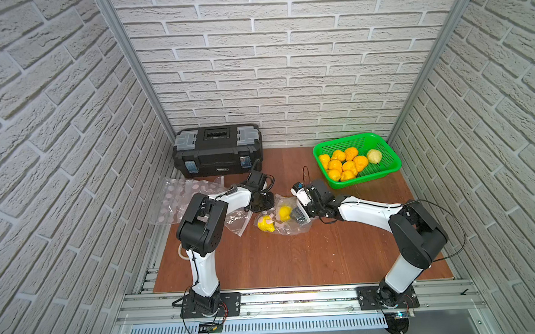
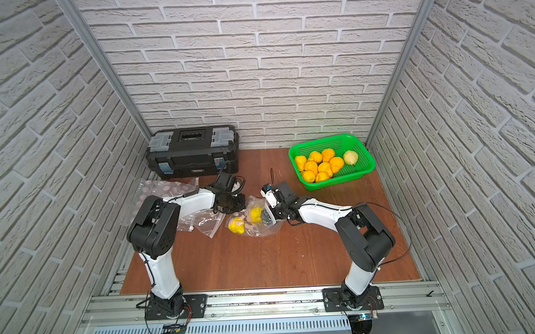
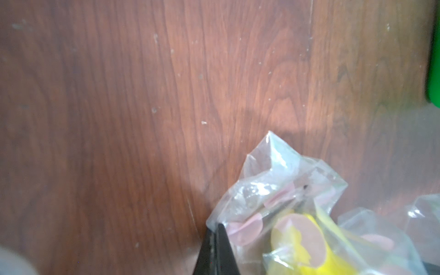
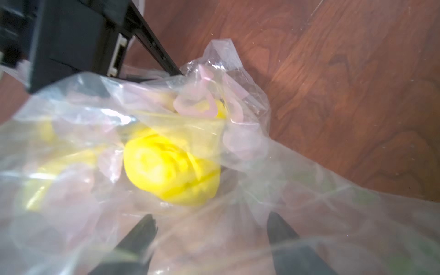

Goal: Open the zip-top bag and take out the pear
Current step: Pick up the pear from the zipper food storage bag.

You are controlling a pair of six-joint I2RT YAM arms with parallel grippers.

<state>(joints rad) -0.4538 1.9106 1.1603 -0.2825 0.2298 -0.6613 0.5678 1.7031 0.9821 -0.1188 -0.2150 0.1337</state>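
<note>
Pear point(image 4: 171, 171) lies inside the bag point(image 1: 294, 229), on the table point(image 1: 296, 260) out in front of the toolbox point(image 1: 218, 151), past its right end. You only get it through crinkled film. In the right wrist view it is a blurred yellow shape, and its stem end cannot be made out. A second yellow lump point(image 1: 266, 223) sits just beside it in the same crumple, and you cannot tell whether one bag holds both. Your left gripper point(image 3: 215, 229) is pinched tight on the bag's edge, most of it cut off by the frame. Your right gripper point(image 4: 212, 221) has its fingers spread, seen through plastic and gripping nothing. The pear is just ahead of them, untouched, and whether they are inside the mouth is unclear. In both top views the grippers cover the bag's opening. Flat dotted bags point(image 1: 180, 197) lie by the toolbox's front left corner. A green basket point(image 1: 367, 176) of fruit point(image 1: 343, 165) stands well to the toolbox's right
</note>
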